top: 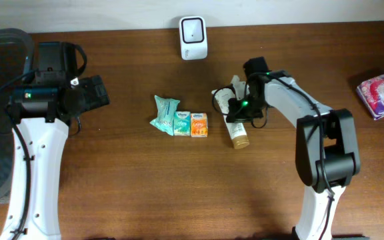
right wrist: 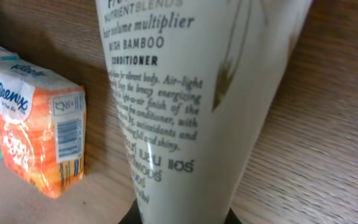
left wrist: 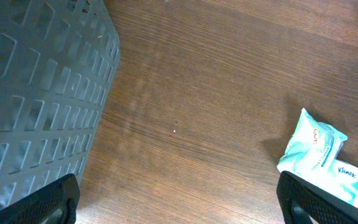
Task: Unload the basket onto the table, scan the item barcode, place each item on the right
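Right jaws, pinched shut on the conditioner tube [right wrist: 185,93], should lift it and turn its barcode square to the scanner [top: 193,37]; left jaws hang wide

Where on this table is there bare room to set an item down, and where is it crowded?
Bare wood: the front strip between left arm and right arm; the stretch from right arm to pink pack; the patch between left arm and teal pouch. Crowded: the middle, where that pouch, a pale Kleenex pack, an orange Kleenex pack and the conditioner tube cluster below the scanner.
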Tool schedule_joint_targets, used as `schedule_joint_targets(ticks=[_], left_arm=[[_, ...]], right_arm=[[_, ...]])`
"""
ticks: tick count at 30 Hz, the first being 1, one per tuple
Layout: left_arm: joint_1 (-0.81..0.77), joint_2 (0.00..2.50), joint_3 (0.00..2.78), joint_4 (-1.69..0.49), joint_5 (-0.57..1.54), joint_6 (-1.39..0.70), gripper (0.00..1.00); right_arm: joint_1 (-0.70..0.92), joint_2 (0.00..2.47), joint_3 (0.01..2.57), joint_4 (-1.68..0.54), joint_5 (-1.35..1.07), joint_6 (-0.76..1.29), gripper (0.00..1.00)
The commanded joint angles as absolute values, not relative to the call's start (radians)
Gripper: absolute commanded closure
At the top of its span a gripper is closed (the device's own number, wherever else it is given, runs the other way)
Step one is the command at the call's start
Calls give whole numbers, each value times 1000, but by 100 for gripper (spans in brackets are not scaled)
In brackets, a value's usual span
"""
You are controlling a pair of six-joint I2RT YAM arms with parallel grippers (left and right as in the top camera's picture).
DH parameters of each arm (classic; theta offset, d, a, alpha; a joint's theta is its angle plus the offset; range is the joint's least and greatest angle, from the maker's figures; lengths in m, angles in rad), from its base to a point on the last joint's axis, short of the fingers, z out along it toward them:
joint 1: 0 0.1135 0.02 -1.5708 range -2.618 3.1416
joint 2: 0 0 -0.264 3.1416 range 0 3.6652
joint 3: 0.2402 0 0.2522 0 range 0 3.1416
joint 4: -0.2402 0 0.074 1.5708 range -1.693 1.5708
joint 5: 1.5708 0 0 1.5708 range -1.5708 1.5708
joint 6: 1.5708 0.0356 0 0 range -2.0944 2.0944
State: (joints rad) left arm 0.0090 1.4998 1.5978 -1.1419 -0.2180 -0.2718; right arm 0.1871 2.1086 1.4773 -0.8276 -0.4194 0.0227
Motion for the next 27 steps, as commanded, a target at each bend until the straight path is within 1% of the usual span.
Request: schedule_joint_targets(ticks=[1, 3, 5, 6, 8, 10, 11, 14, 16, 17, 20, 21, 23, 26, 27], left_arm=[[16, 1498, 1602, -1142, -225, -260, 1], [16, 1498, 1602, -1142, -225, -260, 1], [16, 1498, 1602, -1142, -225, -260, 1], [16, 1498, 1602, -1142, -225, -260, 1], [16, 1498, 1602, -1142, -225, -260, 1], [16, 1498, 1602, -1142, -225, -260, 1], [16, 1498, 1602, -1142, -225, -260, 1], [16, 1498, 1602, -1142, -225, -260, 1], [16, 1498, 1602, -1142, -225, -260, 1], [16, 1498, 1602, -1142, -225, -260, 1], [16, 1498, 1602, -1142, -225, -260, 1], [16, 1498, 1602, -1142, -225, -260, 1], [16, 1498, 1602, -1142, -225, -260, 1], [16, 1498, 1602, -1142, -225, -260, 1], [16, 1498, 1602, -1142, -225, -260, 1]], right_arm=[[157, 2085, 1497, -873, -390, 2, 96], [163, 2060, 1568, -976, -110, 56, 96], [183, 2060, 1589, -1026, 107, 136, 96], [200, 2062, 1585, -1036, 186, 171, 95], [233, 2062, 1571, -1028, 195, 175, 88], [265, 2063, 1563, -1024, 189, 174, 41], [278, 2063, 1563, -1025, 188, 174, 38], [279, 2063, 1612, -1087, 189, 174, 34], [279, 2063, 1692, -1161, 192, 174, 33], [279, 2063, 1737, -1201, 196, 174, 30], [282, 2064, 1768, -1220, 168, 174, 30], [283, 2064, 1767, -1221, 146, 173, 32], [299, 2067, 1763, -1219, 135, 174, 42], [314, 2067, 1721, -1173, 146, 173, 46], [308, 2067, 1662, -1108, 152, 174, 46]])
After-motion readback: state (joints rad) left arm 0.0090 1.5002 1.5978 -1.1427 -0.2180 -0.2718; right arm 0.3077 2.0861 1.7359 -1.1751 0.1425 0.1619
